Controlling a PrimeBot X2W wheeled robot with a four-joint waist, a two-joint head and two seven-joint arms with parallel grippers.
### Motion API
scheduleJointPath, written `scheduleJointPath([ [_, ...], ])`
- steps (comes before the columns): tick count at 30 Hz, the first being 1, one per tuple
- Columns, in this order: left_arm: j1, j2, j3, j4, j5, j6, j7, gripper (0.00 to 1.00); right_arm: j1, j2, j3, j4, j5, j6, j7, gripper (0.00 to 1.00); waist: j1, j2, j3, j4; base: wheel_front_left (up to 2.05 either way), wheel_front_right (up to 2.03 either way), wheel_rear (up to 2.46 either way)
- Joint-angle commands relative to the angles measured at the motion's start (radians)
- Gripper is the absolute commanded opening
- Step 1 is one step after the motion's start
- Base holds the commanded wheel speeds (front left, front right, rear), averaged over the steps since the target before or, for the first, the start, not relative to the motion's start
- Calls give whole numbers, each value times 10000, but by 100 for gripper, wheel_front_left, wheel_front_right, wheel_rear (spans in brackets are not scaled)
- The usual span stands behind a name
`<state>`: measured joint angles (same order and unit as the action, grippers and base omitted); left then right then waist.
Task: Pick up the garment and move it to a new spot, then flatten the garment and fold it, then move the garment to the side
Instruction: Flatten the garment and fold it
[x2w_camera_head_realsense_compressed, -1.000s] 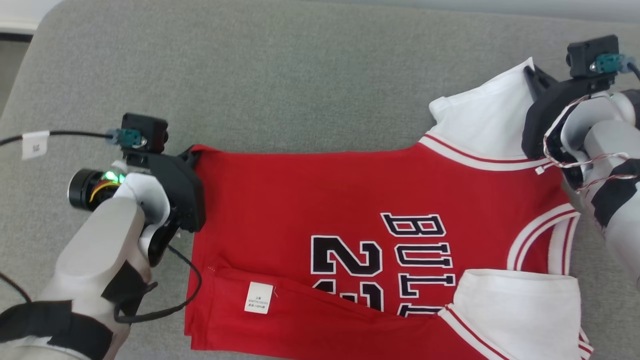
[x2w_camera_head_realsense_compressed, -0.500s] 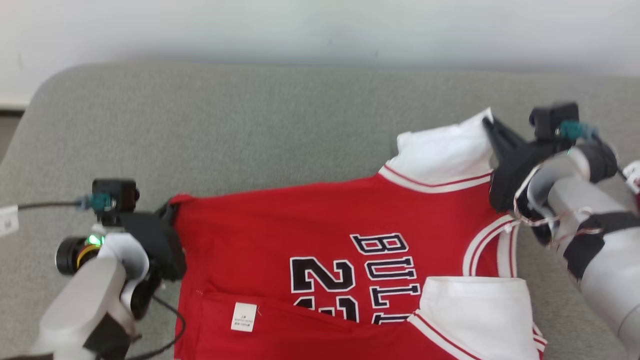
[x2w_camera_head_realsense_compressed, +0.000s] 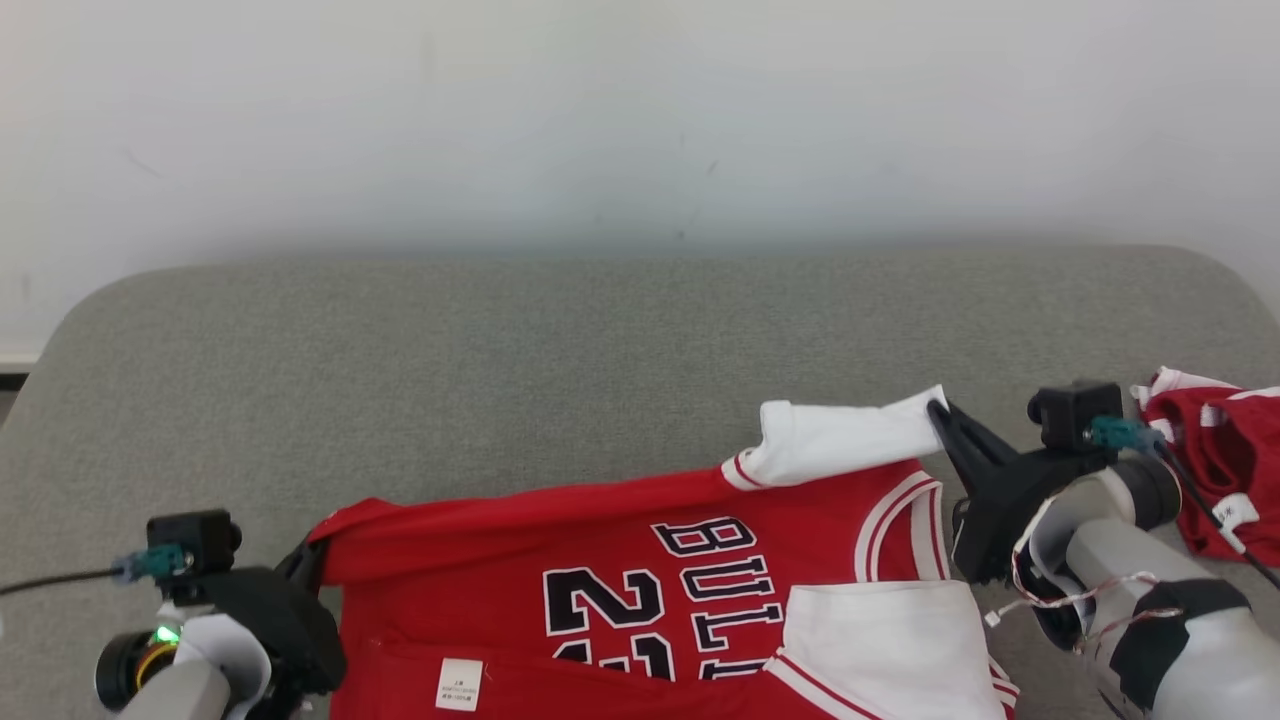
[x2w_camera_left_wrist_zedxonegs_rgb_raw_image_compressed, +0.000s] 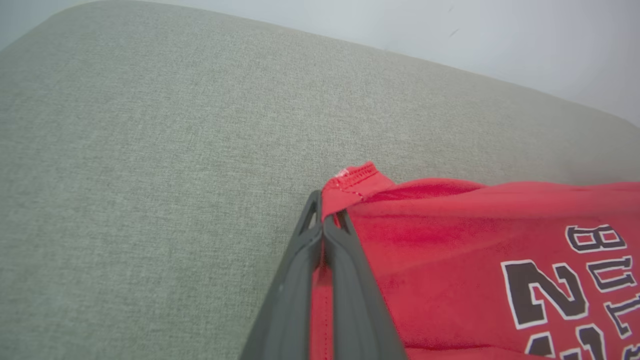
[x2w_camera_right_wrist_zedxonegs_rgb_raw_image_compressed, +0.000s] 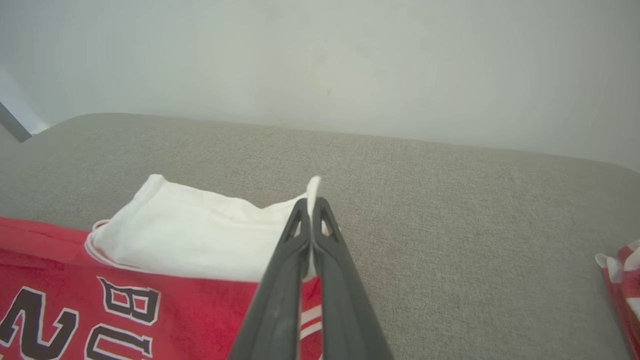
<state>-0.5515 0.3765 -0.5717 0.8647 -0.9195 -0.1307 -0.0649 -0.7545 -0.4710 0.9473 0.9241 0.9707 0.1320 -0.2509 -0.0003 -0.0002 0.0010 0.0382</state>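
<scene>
The garment (x2w_camera_head_realsense_compressed: 600, 540) is a red jersey with white sleeves and black lettering, spread across the grey cushion at the bottom of the head view. My left gripper (x2w_camera_head_realsense_compressed: 305, 555) is shut on its red hem corner (x2w_camera_left_wrist_zedxonegs_rgb_raw_image_compressed: 350, 182) at the far left. My right gripper (x2w_camera_head_realsense_compressed: 940, 415) is shut on the edge of the far white sleeve (x2w_camera_head_realsense_compressed: 850, 440), whose tip (x2w_camera_right_wrist_zedxonegs_rgb_raw_image_compressed: 314, 187) sticks up between the fingers. The far edge of the garment is lifted off the cushion between the two grippers. A near white sleeve (x2w_camera_head_realsense_compressed: 880, 650) lies folded over the red front.
The grey cushion (x2w_camera_head_realsense_compressed: 560, 370) stretches bare behind the garment up to a pale wall (x2w_camera_head_realsense_compressed: 640, 120). A second red and white garment (x2w_camera_head_realsense_compressed: 1215, 470) lies crumpled at the right edge, close behind my right wrist.
The camera has tilted up, so wall now shows. Both grippers have kept their grip and raised the garment's far edge, the white sleeve folding toward the red body.
</scene>
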Motion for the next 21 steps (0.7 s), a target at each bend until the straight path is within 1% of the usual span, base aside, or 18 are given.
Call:
scheduleJointPath([
  [1,284,2,73,-16,-101,50,-130,0,263,-58,-64,-62,80,-32,-71,0,3,2,-241,-228,0,0,0],
  [12,1699,-374,376,-192,-549,134,-1179,0,1800,108,-751,-671,286,-31,-142,0,3,2,-407,-312,0,0,0],
  [21,2433,-645,603,-277,-777,116,-1735,0,2674,401,-1437,-954,-289,-31,-140,0,3,2,-445,-356,0,0,0],
])
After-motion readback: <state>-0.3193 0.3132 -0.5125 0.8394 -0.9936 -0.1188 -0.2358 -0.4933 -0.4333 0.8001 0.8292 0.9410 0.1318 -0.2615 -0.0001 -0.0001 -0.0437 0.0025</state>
